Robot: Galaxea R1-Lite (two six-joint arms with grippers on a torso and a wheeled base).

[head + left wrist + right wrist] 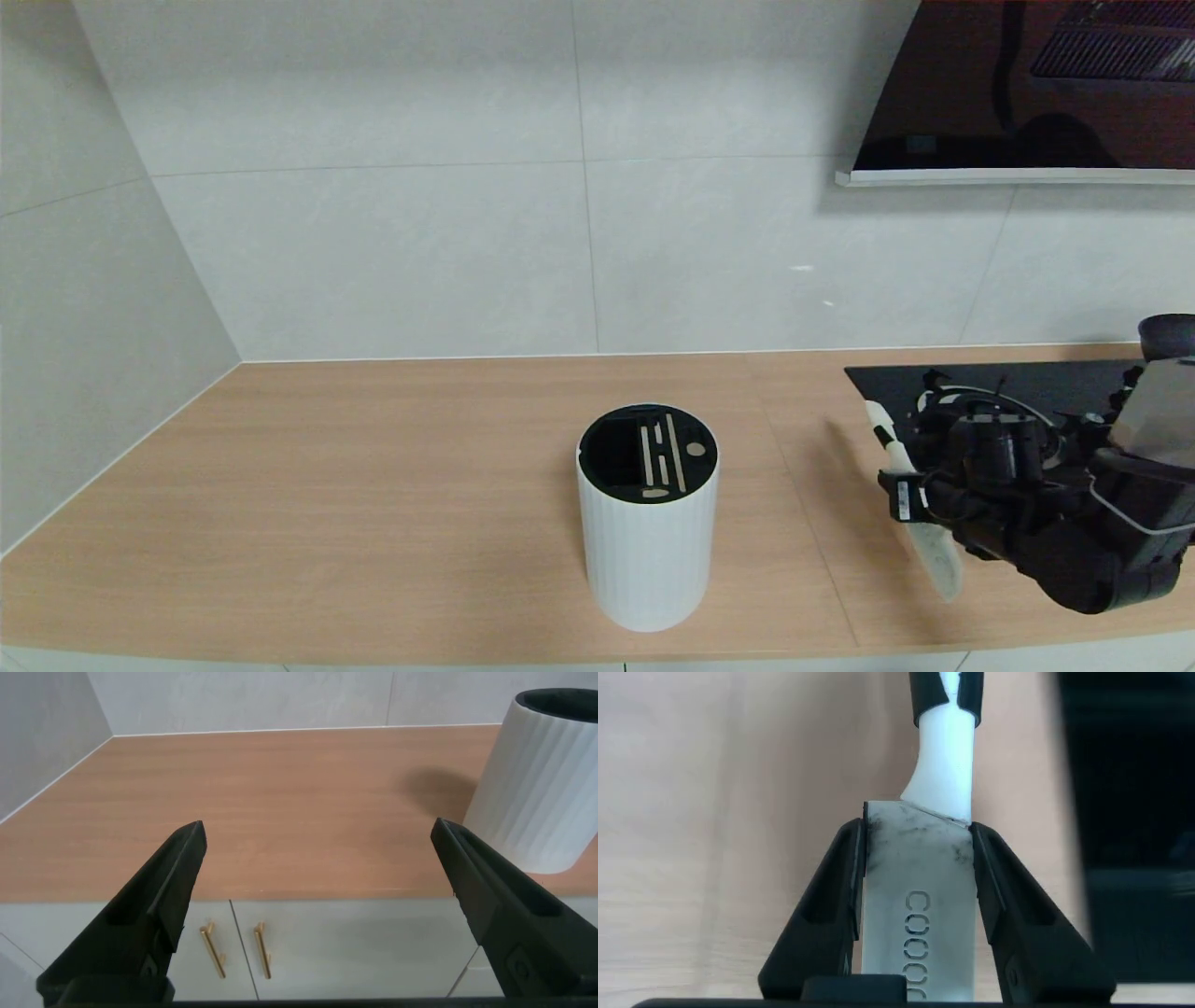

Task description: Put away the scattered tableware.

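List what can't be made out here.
Holder inside: head view, dark slots hide any contents.
Knife middle: head view, right gripper covers it.
Knife ends: right wrist view, cut off by the frame edges.
Cooktop: head view, right arm covers much of it.

A white ribbed cylindrical holder (647, 532) with a black slotted top stands upright on the light wooden counter (373, 485). Well to its right, the right claw (910, 499) clamps a white knife (936, 558), handle toward the wall, beside a black glass cooktop (1027, 378).
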